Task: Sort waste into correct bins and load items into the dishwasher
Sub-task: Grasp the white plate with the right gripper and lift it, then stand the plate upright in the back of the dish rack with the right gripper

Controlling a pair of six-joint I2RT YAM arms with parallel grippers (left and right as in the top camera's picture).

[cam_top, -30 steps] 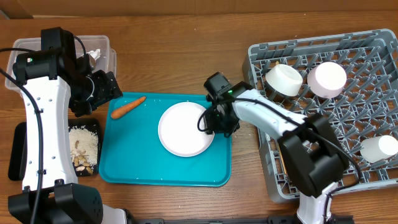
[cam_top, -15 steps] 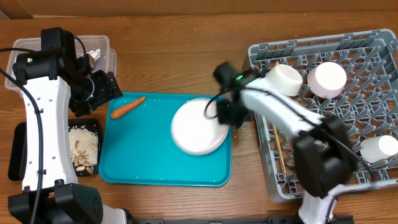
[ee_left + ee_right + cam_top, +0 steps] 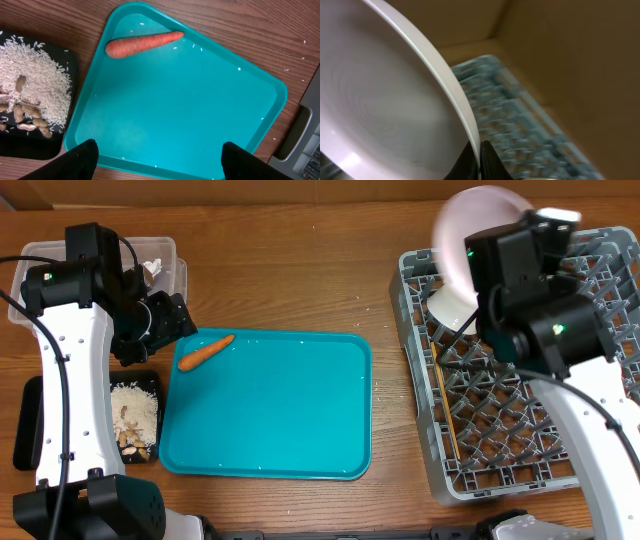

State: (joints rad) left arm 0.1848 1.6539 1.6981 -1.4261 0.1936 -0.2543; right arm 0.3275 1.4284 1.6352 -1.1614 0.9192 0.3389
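My right gripper (image 3: 479, 161) is shut on the rim of the white plate (image 3: 462, 230), which it holds tilted high above the back left corner of the grey dishwasher rack (image 3: 500, 450). In the right wrist view the plate (image 3: 385, 100) fills the left side and the rack is a blur behind it. A white bowl (image 3: 452, 308) shows under the arm, and chopsticks (image 3: 447, 415) lie in the rack's left side. The orange carrot (image 3: 142, 43) lies at the teal tray's (image 3: 265, 410) back left corner. My left gripper (image 3: 162, 162) hangs open above the tray with nothing between its fingers.
A black tray (image 3: 135, 415) with white rice and nut scraps sits left of the teal tray. Behind my left arm stands the clear tub (image 3: 100, 255), with a white tissue (image 3: 152, 268) in it. Bare wood separates the teal tray from the rack.
My right gripper closed on the plate's rim, lifted it off the teal tray and swung it up and right over the rack. The left arm and carrot stayed put.
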